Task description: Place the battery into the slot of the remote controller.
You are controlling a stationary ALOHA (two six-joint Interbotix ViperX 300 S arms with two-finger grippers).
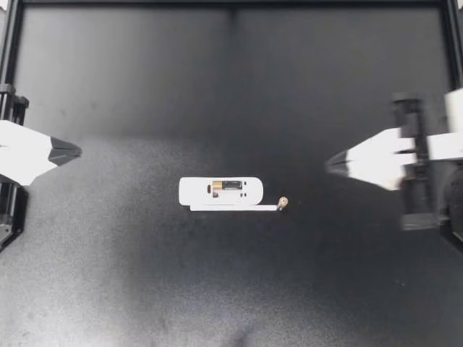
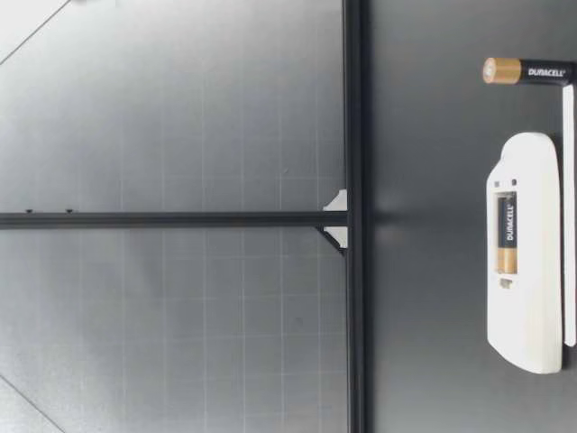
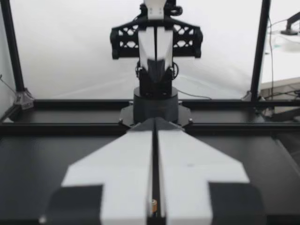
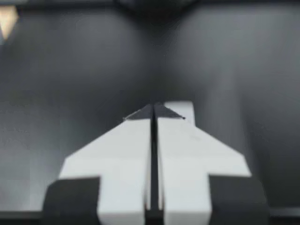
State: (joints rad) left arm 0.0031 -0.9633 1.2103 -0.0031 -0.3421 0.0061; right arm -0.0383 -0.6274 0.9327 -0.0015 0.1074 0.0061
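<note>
Battery [image 1: 282,203] stands upright near the counter's [image 1: 130,87] middle, just off the remote controller's [image 1: 199,192] end facing the right edge, so my right fingers [image 1: 362,160] are nearer than my left fingers [image 1: 29,153]; both pairs are closed, empty. I count two batteries, the second battery [image 1: 228,186] lying in the slot, one remote controller, one cover [image 1: 235,209].

Battery [image 1: 230,186] in slot of white remote [image 1: 194,192]

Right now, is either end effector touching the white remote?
No: my left end effector and right end effector sit well clear of the remote, one at each side.
</note>
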